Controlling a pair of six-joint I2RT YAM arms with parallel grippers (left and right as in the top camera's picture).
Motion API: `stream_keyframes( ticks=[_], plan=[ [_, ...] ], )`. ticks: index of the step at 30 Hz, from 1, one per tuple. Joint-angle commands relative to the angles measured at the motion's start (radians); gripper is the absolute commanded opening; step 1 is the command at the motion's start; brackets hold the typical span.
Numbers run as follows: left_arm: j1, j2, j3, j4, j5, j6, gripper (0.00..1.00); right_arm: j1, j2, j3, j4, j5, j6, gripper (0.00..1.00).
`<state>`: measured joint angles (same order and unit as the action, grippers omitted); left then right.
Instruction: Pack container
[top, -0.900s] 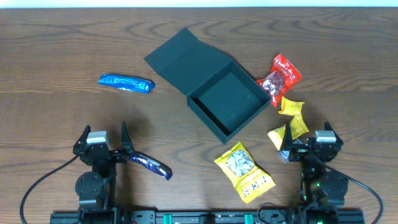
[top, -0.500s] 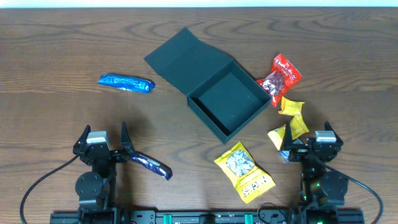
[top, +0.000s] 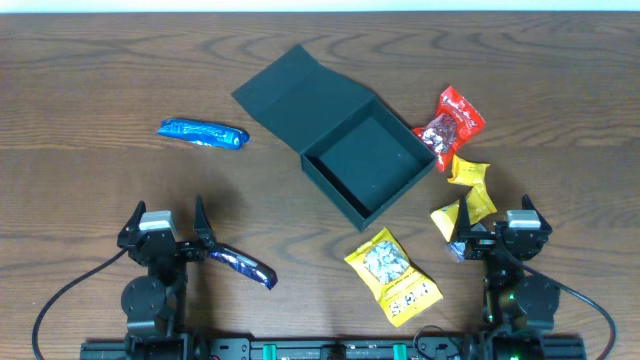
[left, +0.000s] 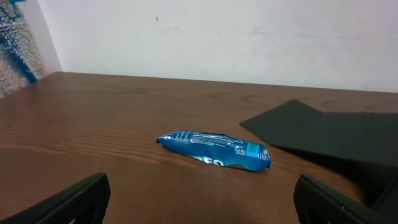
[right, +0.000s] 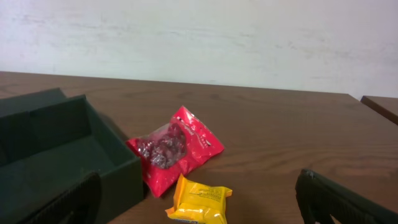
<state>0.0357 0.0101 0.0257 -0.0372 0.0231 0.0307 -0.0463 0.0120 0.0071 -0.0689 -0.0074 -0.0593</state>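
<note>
Two arms sit at the table's (top: 90, 70) near edge, left gripper (top: 168, 215) and right gripper (top: 495, 218) both spread wide, holding nothing; a dark wrapper (top: 243, 265) lies beside the left, yellow packets (top: 470, 195) beside the right; mid-table the green box (top: 365, 165) stands open, lid flung back; a red packet (top: 452, 122) just right of it; a blue bar (top: 202, 133) well left.

Wood table (top: 90, 70): open container (top: 368, 165), blue packet (top: 202, 133), red packet (top: 450, 122), yellow packets (top: 393, 277).
</note>
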Motion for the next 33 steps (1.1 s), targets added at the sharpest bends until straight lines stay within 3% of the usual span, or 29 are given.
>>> stream_keyframes(
  ticks=[1,7,20,29,33],
  plan=[
    [0.003,-0.006,-0.021,-0.037,0.003,0.014,0.95,0.008,-0.006,-0.002,-0.006,0.003,-0.009,0.99],
    [0.003,-0.006,-0.021,0.002,-0.087,0.048,0.95,0.008,-0.006,-0.002,-0.006,0.003,-0.009,0.99],
    [0.003,-0.006,-0.009,0.194,-0.077,-0.039,0.95,0.008,-0.006,-0.002,-0.006,0.003,-0.009,0.99],
    [0.003,-0.006,-0.009,0.207,-0.074,-0.043,0.95,0.008,-0.006,-0.002,-0.006,0.003,-0.009,0.99],
    [0.003,-0.006,0.01,0.175,-0.074,-0.174,0.95,0.008,-0.006,-0.002,-0.005,0.005,-0.009,0.99]
  ],
)
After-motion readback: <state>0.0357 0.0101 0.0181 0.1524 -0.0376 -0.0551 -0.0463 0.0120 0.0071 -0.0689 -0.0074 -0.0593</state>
